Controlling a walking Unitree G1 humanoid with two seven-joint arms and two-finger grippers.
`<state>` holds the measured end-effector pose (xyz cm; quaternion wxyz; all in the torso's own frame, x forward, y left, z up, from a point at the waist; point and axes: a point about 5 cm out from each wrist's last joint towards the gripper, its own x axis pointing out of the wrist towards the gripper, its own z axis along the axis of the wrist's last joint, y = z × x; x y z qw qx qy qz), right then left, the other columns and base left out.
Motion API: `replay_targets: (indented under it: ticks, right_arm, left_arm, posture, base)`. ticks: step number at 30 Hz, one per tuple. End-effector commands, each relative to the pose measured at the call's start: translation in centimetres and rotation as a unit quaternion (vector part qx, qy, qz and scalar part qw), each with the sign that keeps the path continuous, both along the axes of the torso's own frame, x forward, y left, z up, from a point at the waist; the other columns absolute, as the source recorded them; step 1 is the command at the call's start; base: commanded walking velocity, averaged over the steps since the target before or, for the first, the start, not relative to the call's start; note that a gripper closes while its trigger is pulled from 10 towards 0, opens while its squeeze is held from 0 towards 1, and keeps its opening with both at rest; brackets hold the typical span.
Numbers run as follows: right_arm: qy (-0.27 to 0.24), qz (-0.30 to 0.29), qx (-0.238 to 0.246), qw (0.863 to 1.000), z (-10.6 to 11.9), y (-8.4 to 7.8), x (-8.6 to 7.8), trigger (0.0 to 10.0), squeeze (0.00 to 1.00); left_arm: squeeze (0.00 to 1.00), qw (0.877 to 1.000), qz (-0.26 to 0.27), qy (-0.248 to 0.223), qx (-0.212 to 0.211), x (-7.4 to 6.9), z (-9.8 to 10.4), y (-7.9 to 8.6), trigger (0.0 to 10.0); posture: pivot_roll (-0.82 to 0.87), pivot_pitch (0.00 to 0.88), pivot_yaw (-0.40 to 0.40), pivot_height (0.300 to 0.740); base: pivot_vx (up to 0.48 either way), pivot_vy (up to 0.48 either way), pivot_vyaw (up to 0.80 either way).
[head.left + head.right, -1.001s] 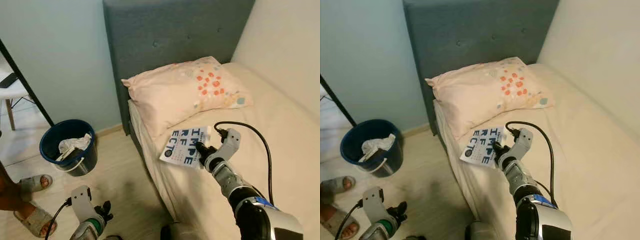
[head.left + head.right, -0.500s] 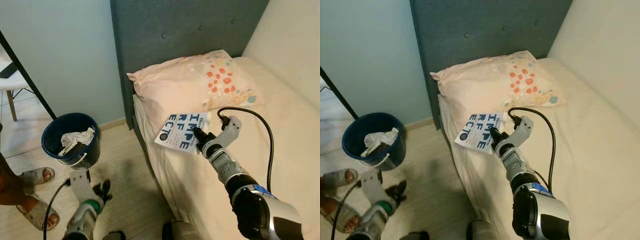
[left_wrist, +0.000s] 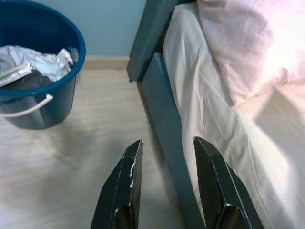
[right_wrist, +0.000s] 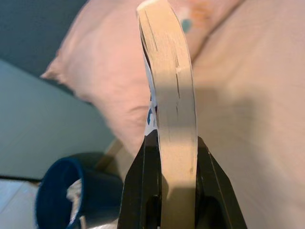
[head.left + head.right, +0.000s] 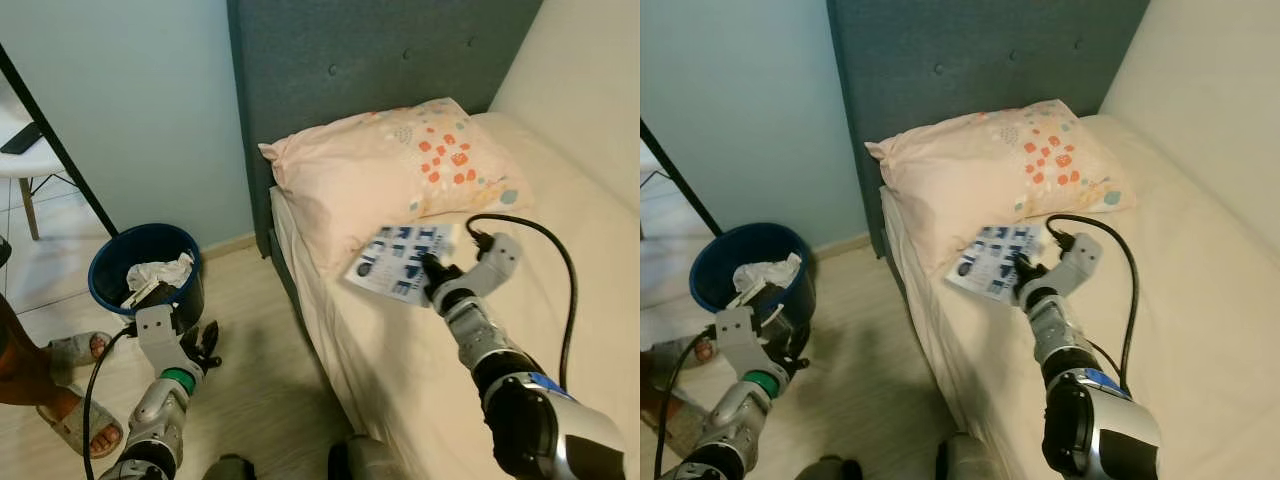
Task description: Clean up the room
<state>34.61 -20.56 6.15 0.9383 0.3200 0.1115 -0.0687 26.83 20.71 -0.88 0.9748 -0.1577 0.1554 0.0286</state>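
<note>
over the bed [image 5: 560,230], right fingers [image 4: 143,176] pinch a blurred book [image 5: 400,263]; left fingers [image 3: 125,186] gape.

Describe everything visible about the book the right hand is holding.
The book is a thick paperback with a white cover printed in large dark blue block letters and a dark round mark near one corner. Its page edges look cream and bow in a slight curve. The right hand is shut on one edge, holding it tilted above the cream bedsheet, just in front of the pink pillow. Whether its far edge touches the pillow or sheet cannot be told.
</note>
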Motion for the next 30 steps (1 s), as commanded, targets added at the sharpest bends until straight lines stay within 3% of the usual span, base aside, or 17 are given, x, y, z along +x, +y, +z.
replay_targets:
  ticks: [1,8,18,23,25,30]
  right_arm:
    - [-0.004,-0.018,0.0,1.0,0.0,-0.6,-0.2,10.0,0.0]
    - [-0.004,-0.056,0.008,0.998,0.3,-1.6,-0.2,10.0,0.0]
    - [-0.028,-0.111,0.048,0.992,0.9,-3.0,-0.2,10.0,0.0]
    - [0.04,-0.188,0.068,0.979,-1.9,-4.7,-2.6,10.0,0.0]
    - [0.089,-0.226,0.077,0.967,-3.8,-5.4,-4.4,10.0,0.0]
    - [0.137,-0.227,0.083,0.961,-5.7,-4.6,-5.8,10.0,0.0]
  left_arm:
    - [0.0,1.0,0.002,0.006,-0.005,-0.5,-0.4,0.0,10.0]
    - [0.0,1.0,-0.007,-0.007,0.003,-0.3,-0.1,0.0,10.0]
    - [0.0,0.999,-0.022,-0.025,0.014,-0.5,0.2,0.4,10.0]
    - [0.0,0.998,-0.031,-0.042,0.022,-1.1,0.2,0.9,10.0]
    - [0.0,0.998,-0.04,-0.046,0.028,-1.6,0.2,1.1,10.0]
    - [0.0,0.997,-0.046,-0.051,0.031,-1.9,0.1,1.2,10.0]
  posture:
    - [-0.15,0.0,0.015,0.645]
    - [-0.15,0.012,0.038,0.62]
    - [-0.11,0.077,0.058,0.62]
    - [-0.08,0.126,0.085,0.62]
    - [-0.07,0.147,0.093,0.62]
    - [-0.05,0.187,0.106,0.62]
  base:
    - [0.0,0.0,0.0]
    - [0.0,0.0,0.0]
    - [0.0,0.0,0.0]
    - [0.0,0.0,0.0]
    - [0.0,0.0,0.0]
    - [0.0,0.0,0.0]
